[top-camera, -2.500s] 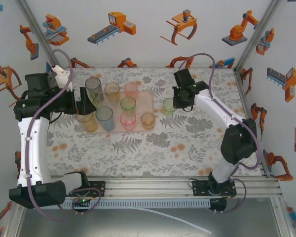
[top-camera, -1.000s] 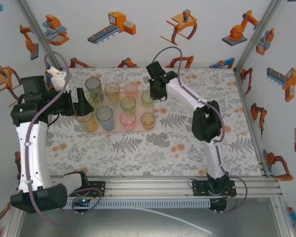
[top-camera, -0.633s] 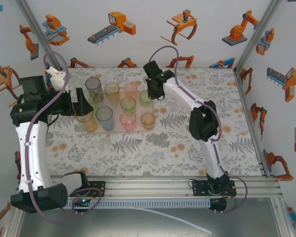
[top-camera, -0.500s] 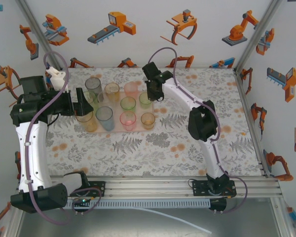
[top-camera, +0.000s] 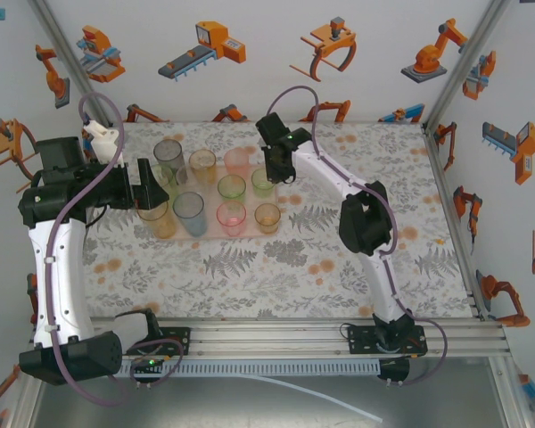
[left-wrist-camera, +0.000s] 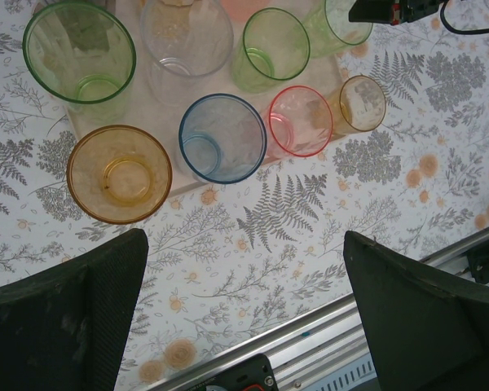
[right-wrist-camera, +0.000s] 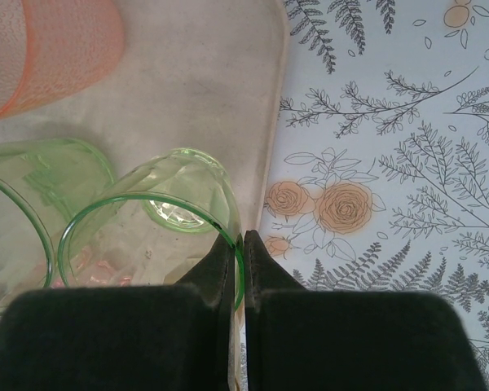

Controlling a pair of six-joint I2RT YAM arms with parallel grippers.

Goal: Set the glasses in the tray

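Observation:
The pale pink tray (top-camera: 250, 201) holds several tinted glasses: grey (top-camera: 168, 156), amber (top-camera: 202, 163), pink (top-camera: 237, 160), green (top-camera: 231, 187), blue (top-camera: 189, 209). My right gripper (top-camera: 272, 169) is shut on the rim of a green glass (top-camera: 263, 181) at the tray's far right corner. In the right wrist view its fingertips (right-wrist-camera: 228, 248) pinch that green glass (right-wrist-camera: 147, 220) by the wall, its base over the tray (right-wrist-camera: 187, 81) just inside the rim. My left gripper (top-camera: 152, 185) hangs open above the tray's left end, holding nothing (left-wrist-camera: 244, 318).
An amber glass (left-wrist-camera: 119, 173) stands at the tray's near-left corner, beside the blue glass (left-wrist-camera: 222, 138). A pink glass (left-wrist-camera: 300, 120) and a small amber one (left-wrist-camera: 357, 104) line the near rim. Floral tablecloth (top-camera: 339, 250) lies open right of and in front of the tray.
My right arm has carried the green glass from the table right of the tray to the tray's far right corner. It has barely shifted lately. The left arm is still.

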